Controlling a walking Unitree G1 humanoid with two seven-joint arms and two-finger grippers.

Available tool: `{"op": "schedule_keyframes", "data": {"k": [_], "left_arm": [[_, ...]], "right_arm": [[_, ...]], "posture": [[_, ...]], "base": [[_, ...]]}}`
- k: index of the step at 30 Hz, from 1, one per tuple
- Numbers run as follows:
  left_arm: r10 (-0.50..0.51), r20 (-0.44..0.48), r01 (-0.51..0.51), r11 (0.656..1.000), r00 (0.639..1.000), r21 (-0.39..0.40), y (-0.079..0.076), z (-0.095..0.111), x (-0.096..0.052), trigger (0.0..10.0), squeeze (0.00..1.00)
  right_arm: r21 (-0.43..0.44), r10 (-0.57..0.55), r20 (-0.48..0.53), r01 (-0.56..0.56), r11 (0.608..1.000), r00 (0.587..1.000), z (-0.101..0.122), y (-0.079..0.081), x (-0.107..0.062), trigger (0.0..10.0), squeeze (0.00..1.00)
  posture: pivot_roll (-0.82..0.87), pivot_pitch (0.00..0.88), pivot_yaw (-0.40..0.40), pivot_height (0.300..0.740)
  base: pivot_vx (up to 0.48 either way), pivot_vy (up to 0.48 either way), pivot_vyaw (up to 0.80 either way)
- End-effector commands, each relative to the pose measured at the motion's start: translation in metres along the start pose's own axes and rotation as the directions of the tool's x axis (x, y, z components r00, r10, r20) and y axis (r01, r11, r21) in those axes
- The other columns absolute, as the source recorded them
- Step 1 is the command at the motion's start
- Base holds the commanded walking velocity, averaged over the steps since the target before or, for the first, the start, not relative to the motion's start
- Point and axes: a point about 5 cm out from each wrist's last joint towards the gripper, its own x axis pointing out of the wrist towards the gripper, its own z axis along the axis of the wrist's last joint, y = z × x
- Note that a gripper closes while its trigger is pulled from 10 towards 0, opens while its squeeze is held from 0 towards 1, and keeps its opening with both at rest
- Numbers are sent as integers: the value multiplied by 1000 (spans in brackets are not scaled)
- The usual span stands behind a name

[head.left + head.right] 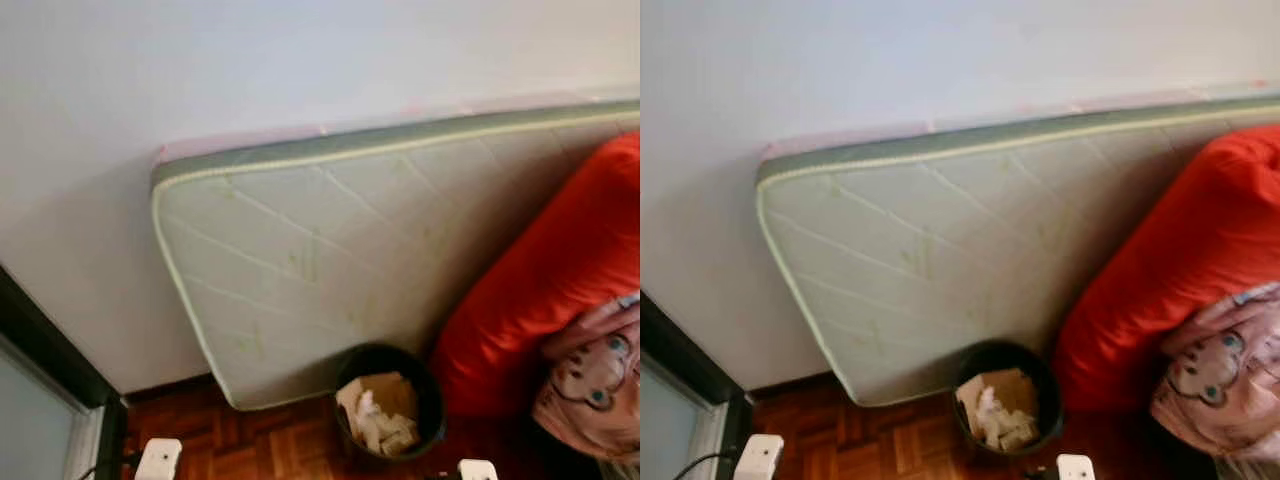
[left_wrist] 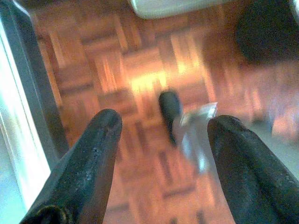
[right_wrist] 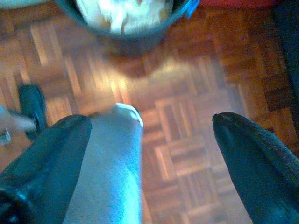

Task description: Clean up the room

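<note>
1. A dark round waste bin [image 1: 388, 410] is seen standing on the parquet floor [image 1: 240, 440], filled with crumpled paper and cardboard scraps [image 1: 380, 415]; its lower rim is close to the frame edge in the head views.
2. Behind the bin, a pale quilted mattress [image 1: 330, 260] is propped on its long edge against the white wall [image 1: 200, 80]; its far end is cut off by the frame and partly covered.
3. Just beside the bin, a large red cushion [image 1: 545, 290] is leaned on the mattress, with a pink fabric item bearing a cartoon animal print [image 1: 595, 385] lying against it; both are cut off at the frame edge.
4. Well apart from the bin, a dark door frame [image 1: 50, 360] is seen along the wall.
5. The left gripper [image 2: 163, 140] is held above the floor with its jaws spread apart and nothing between them; a blurred dark and silvery object [image 2: 184, 123] lies beyond, too smeared to identify.
6. The right gripper [image 3: 149, 140] is held near the bin, jaws spread wide and empty; a pale blurred cylindrical shape [image 3: 112, 172] is seen below, hard to identify.
</note>
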Motion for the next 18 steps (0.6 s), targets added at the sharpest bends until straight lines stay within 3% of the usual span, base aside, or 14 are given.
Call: {"op": "schedule_keyframes", "data": {"k": [1,7,18], "left_arm": [[-6,-58,7,1000,998,5,-2,-16,-2,10000,0],[-6,-59,6,1000,998,7,-2,-17,-3,10000,0],[2,-56,-2,1000,998,3,-1,-16,-3,10000,0]], "right_arm": [[-13,-4,26,4,1000,1000,10,-2,1,10000,0],[-15,0,25,1,1000,1000,10,-2,1,10000,0],[-1,-2,29,2,1000,1000,10,-2,1,10000,0]], "posture": [[-25,0,-17,740],[-23,0,-18,740],[-21,0,-23,740]], "base": [[-281,0,0],[-269,0,0],[0,0,0]]}}
